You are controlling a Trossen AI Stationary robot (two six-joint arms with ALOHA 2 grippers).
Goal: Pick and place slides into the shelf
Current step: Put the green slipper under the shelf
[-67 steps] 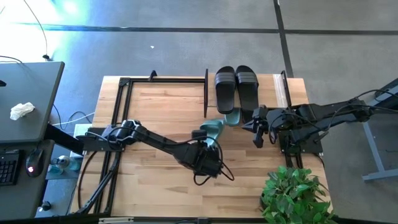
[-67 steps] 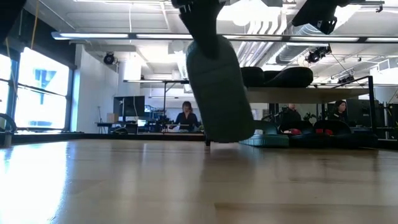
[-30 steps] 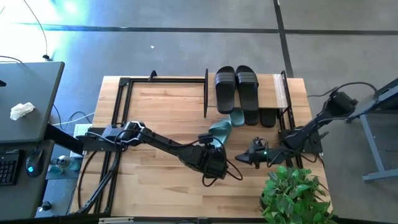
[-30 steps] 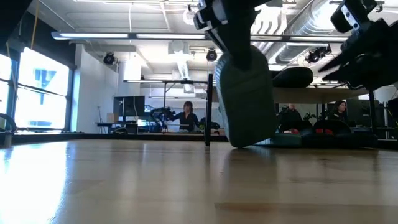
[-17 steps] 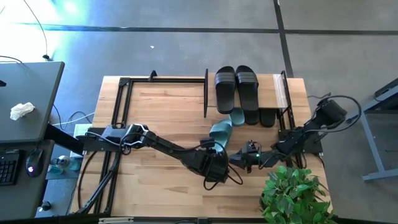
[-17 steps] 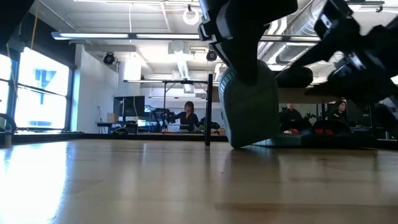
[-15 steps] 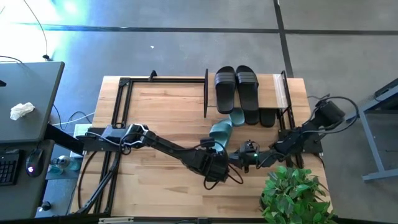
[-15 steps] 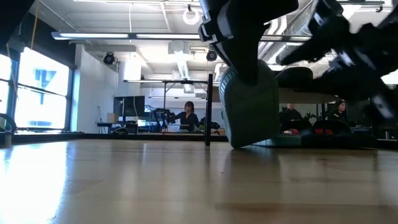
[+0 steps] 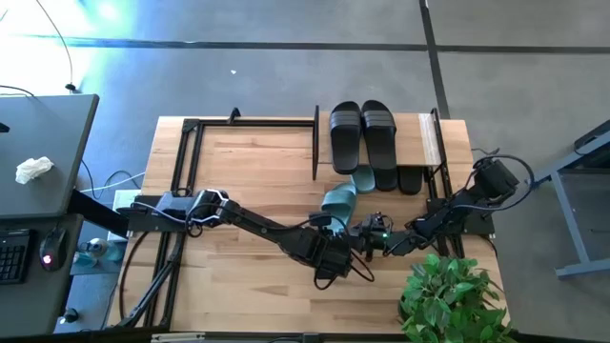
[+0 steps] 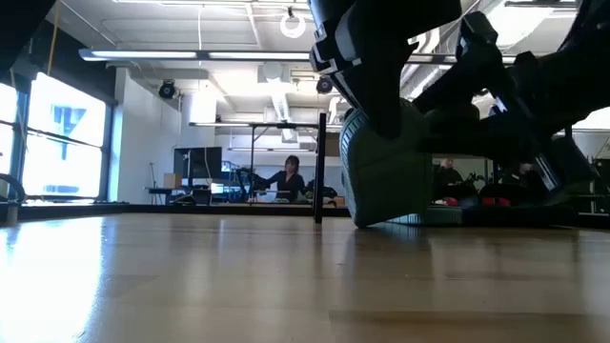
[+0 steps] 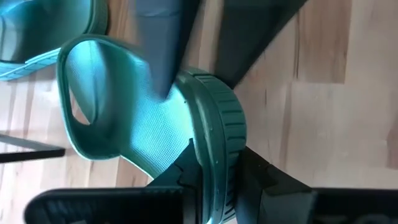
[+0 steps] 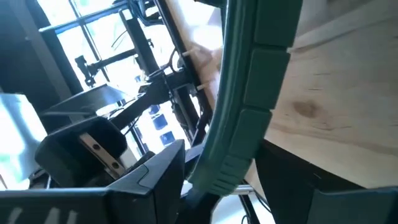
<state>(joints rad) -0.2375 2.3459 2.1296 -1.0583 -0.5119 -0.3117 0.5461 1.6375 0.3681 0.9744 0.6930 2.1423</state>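
Left gripper (image 9: pixel 329 250) clamped on green slide (image 9: pixel 336 200)

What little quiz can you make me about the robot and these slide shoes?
1. True or false: the sage-green rubber slide lies flat on top of the black-rod shelf's light wooden board.
2. What sits on that board? A) a pair of black ribbed-strap slides B) a green pair C) a potted plant
3. Which robot hand is shut on the green slide's heel end?

Key: 1 false, it is held tilted above the table. 2 A. 3 the left hand.
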